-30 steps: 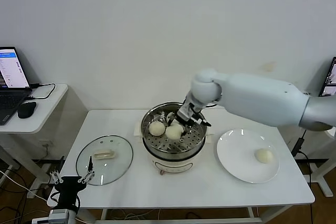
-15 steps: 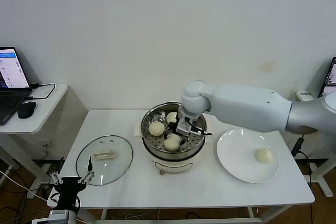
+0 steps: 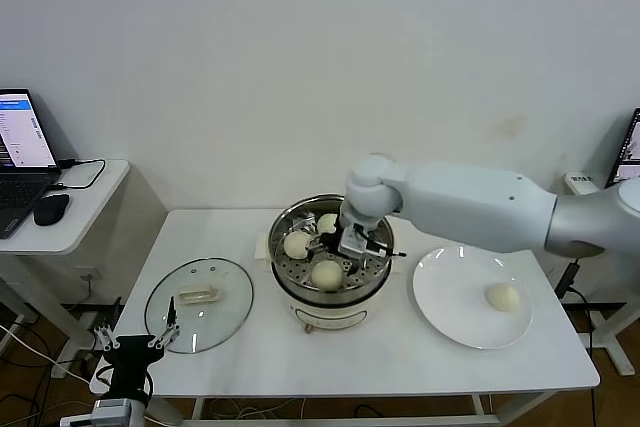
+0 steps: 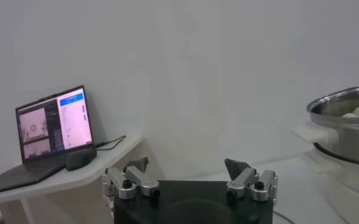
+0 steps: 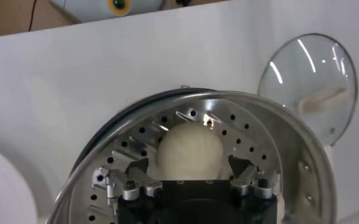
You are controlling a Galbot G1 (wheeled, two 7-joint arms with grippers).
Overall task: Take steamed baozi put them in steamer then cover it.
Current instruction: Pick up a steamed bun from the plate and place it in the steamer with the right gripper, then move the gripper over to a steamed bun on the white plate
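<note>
Three steamed baozi (image 3: 326, 274) lie on the perforated tray inside the steamer (image 3: 372, 284), which stands mid-table between the cover (image 3: 198, 304) and a white plate (image 3: 455, 317). One bun (image 3: 297, 244) sits toward the robot's left side of the tray, another (image 3: 327, 222) toward the far wall, and the nearest one lies on the front of the tray. The right gripper (image 3: 347, 244) hangs inside the pot just above the tray, its fingers (image 5: 241, 167) spread apart with the front bun (image 5: 190, 152) lying free between and beyond them, untouched. A fourth bun (image 3: 502, 296) rests on the plate, well apart from the pot. The glass cover lies flat on the table, handle up, beside the steamer's left. The left gripper (image 4: 188, 168) waits raised off the table's near-left corner, fingers wide and empty, facing a laptop (image 4: 52, 123) on a side desk.
</note>
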